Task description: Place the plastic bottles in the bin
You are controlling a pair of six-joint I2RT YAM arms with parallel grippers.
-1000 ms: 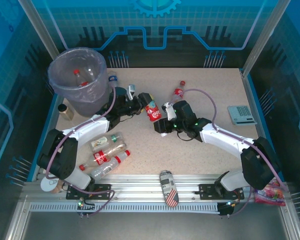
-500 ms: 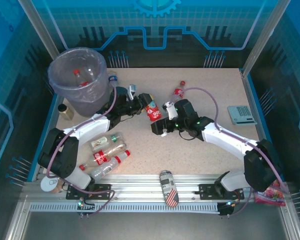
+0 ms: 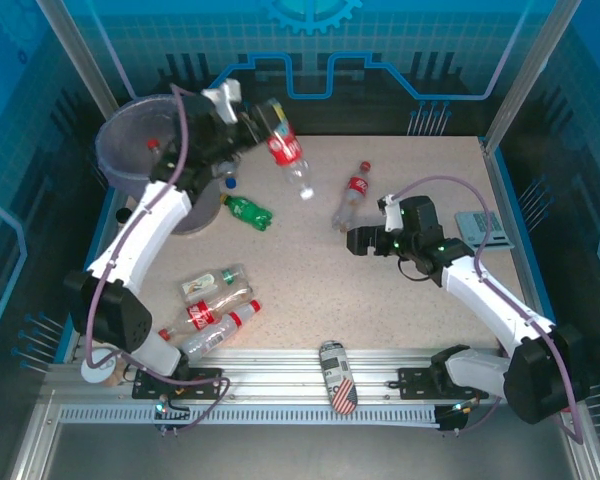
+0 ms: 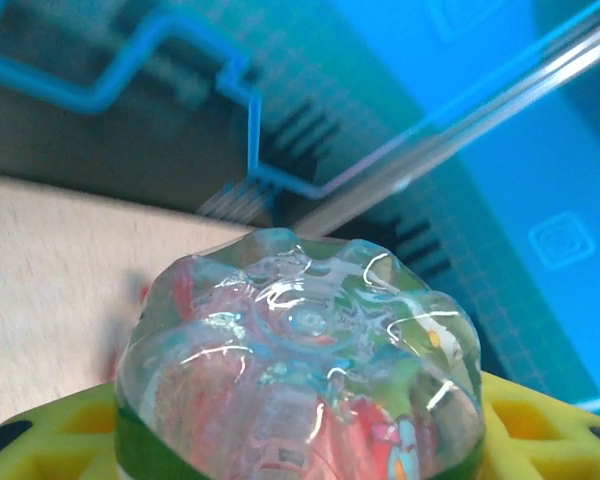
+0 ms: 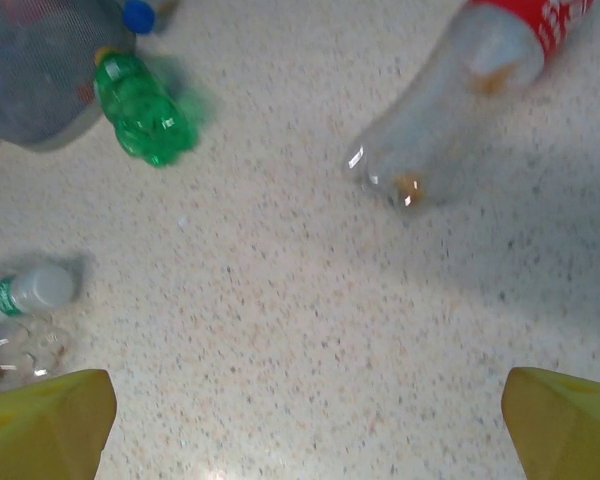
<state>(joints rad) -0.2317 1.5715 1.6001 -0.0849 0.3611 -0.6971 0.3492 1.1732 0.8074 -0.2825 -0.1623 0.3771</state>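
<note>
Well, up goes the left gripper [image 3: 252, 118], clamped narrow on a red-labelled bottle [image 3: 285, 150]; the wrist view has the bottle's clear base wedged between the yellow fingers [image 4: 545, 425], and the bottle hangs tilted in the air just right of the bin [image 3: 115, 135], not over its mouth. Over on the other side the right gripper [image 3: 355, 240] stands wide and empty low over the table [image 3: 430, 165], with a second red-labelled bottle [image 3: 350, 195] lying flat just ahead of its jaws, apart from them. Meanwhile the green bottle [image 3: 248, 211] lies on the table beside the bin's base.
</note>
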